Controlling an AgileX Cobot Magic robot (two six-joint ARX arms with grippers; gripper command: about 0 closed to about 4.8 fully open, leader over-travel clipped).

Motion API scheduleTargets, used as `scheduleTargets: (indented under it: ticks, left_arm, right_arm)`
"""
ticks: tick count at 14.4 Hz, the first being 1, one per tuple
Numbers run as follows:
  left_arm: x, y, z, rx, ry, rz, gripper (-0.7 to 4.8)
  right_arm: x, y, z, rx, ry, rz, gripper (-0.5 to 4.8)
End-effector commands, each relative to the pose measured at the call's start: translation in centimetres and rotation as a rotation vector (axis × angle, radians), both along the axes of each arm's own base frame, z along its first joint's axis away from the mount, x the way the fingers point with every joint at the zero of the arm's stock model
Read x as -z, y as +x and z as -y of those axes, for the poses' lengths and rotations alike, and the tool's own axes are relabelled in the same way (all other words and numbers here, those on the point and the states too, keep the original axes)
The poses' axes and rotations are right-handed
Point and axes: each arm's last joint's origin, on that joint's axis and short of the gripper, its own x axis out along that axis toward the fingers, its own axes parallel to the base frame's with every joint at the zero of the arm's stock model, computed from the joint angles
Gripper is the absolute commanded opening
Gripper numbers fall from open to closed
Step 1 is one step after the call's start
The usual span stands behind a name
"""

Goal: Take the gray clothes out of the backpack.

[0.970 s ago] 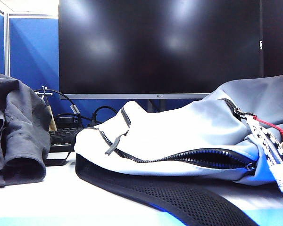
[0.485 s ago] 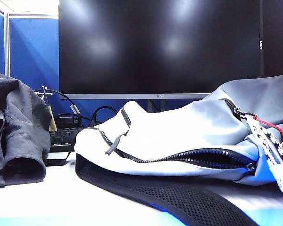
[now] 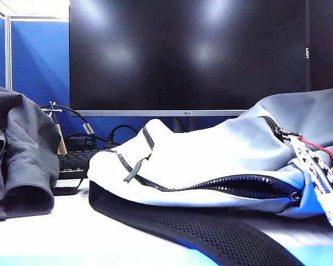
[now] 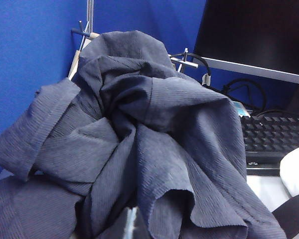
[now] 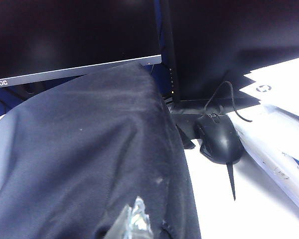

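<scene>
a: where are the gray clothes (image 4: 139,134)?
b: heaped on the table left of the backpack (image 3: 211,160), just beyond the left gripper (image 4: 132,224), clenched empty.
a: right gripper (image 5: 134,221)?
b: clenched empty, against the backpack.

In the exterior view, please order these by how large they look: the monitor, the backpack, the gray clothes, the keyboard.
1. monitor
2. backpack, though it lies nearer the camera, so its true rank is unsure
3. gray clothes, cut off at the edge
4. keyboard, mostly hidden
</scene>
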Motion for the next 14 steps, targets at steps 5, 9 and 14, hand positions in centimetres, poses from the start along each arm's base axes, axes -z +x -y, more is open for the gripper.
scheduleTargets:
  ticks: [5, 9, 14]
  left_arm:
    - [-0.04, -0.01, 0.09, 0.031, 0.031, 0.002, -0.05]
    - [0.06, -0.04, 0.54, 0.19, 0.129, -0.003, -0.05]
    - [0.19, -0.05, 0.54, 0.19, 0.13, -0.016, -0.05]
  right_arm:
    - [0.1, 0.04, -0.11, -0.035, -0.001, 0.01, -0.05]
    - [0.1, 0.03, -0.5, -0.169, -0.016, 0.01, -0.06]
    - [0.1, 0.02, -0.54, -0.185, -0.041, 0.012, -0.05]
